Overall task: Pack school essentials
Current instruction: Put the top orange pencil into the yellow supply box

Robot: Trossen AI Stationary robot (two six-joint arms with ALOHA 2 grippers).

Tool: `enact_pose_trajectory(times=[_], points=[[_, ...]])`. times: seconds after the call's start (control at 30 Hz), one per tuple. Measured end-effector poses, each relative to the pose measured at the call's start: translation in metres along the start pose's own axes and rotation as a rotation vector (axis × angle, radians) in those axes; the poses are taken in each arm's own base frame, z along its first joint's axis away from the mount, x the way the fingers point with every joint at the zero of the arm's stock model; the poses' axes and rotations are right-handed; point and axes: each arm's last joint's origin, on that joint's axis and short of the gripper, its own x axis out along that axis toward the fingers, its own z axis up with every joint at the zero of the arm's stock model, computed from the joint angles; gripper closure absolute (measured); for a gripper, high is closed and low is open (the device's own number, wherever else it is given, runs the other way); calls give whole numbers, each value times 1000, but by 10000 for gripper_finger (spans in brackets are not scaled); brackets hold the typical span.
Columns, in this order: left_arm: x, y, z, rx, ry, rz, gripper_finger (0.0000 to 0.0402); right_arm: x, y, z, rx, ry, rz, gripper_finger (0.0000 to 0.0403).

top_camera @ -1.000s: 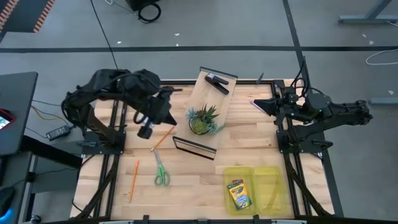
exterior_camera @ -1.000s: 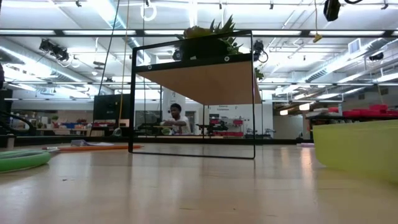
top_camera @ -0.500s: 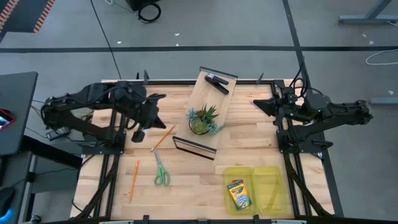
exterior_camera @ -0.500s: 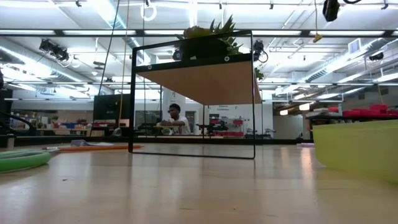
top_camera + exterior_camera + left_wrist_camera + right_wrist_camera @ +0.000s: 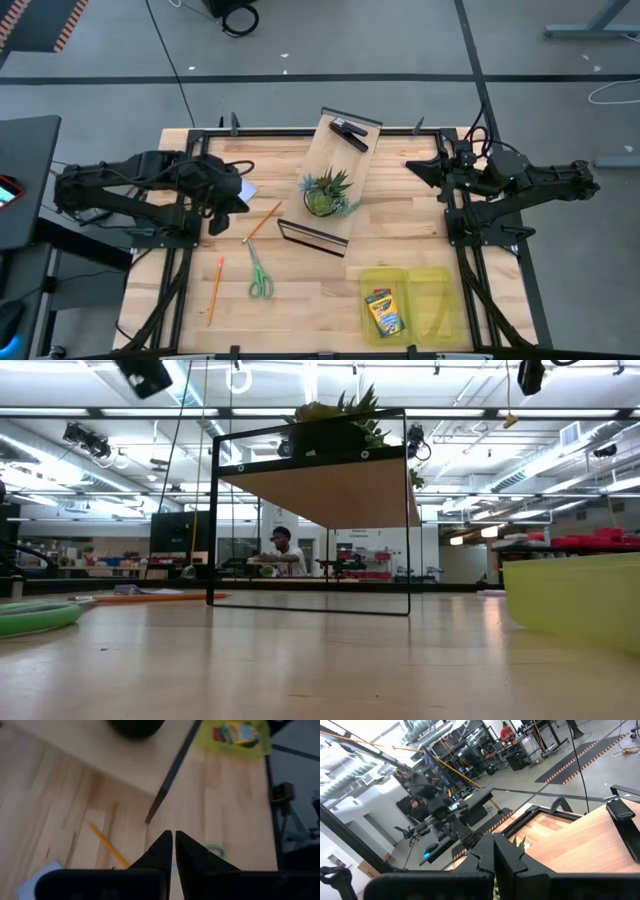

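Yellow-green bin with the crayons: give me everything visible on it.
The yellow-green bin looks like translucent plastic, rectangular, with two side-by-side compartments. It sits flat at the table's near right corner. The crayon box lies flat in the compartment toward the left arm; the other compartment looks bare. Neither hand touches it. The low view shows its side wall.

pencils (image 5: 262, 222): 2 | scissors (image 5: 259, 279): 1 | crayon box (image 5: 383, 312): 1 | pad (image 5: 246, 191): 1 | plant (image 5: 327, 190): 1

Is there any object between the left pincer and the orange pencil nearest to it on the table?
Nothing visible is. The left pincer sits just beside the pale pad, and only bare wood separates it from the nearest orange pencil. The shelf with the plant stands farther off, not on that path.
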Motion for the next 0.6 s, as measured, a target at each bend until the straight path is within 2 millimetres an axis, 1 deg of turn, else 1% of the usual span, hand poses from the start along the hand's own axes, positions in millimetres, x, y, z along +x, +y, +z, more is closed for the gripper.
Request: enact_pose_trajectory(times=[0.13, 0.23, 0.47, 0.6], points=[[14, 6, -17, -61, -25, 45, 363, 0, 0, 1, -25, -17, -18, 395], [26, 10, -28, -105, -71, 66, 347, 0, 0, 2, -24, -38, -26, 395], [57, 21, -57, -189, -81, 148, 273, 0, 0, 2, 8, -42, -26, 395], [72, 25, -70, -177, -118, 201, 236, 0, 0, 2, 10, -42, -26, 395]])
